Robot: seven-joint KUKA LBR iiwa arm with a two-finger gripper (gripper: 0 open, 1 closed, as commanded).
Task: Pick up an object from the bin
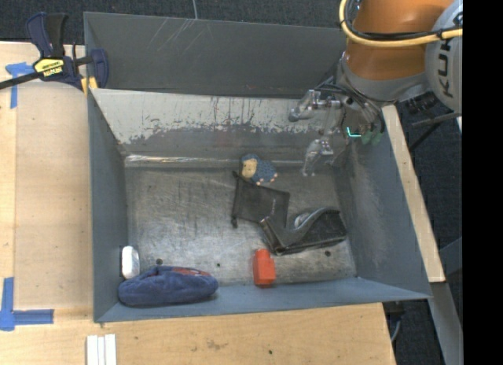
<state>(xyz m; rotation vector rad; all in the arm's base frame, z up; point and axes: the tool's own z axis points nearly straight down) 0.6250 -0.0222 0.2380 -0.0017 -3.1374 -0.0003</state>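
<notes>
The pincer (pixel 317 157) hangs at about 2 o'clock in the bin (pixel 106 198), close to the back wall and the right-hand slope, under the arm's orange cover. Whether it is open or closed I cannot tell from this angle. It is above a bare patch of the grey floor rather than over any one thing.

Nearest to it, at its 9 o'clock, lies a small toy figure (pixel 256 169) with a pale yellow head and a blue body, near the foot of the back wall. Just below the figure, at about the pincer's 8 o'clock, is a flat black pouch (pixel 259 202), roughly square and lying a little askew. Touching the pouch's lower right corner is a second black thing (pixel 310 234) with a grey curved strip across its top; it sits at 4 o'clock on the bin floor, straight below the pincer.

Along the near wall, an orange-red block (pixel 265 267) stands at 5 o'clock. Well apart from it, at 7 o'clock, a dark blue cloth bag (pixel 167 285) lies slumped in the corner, with a small white cylinder (pixel 130 261) just beside its left end
</notes>
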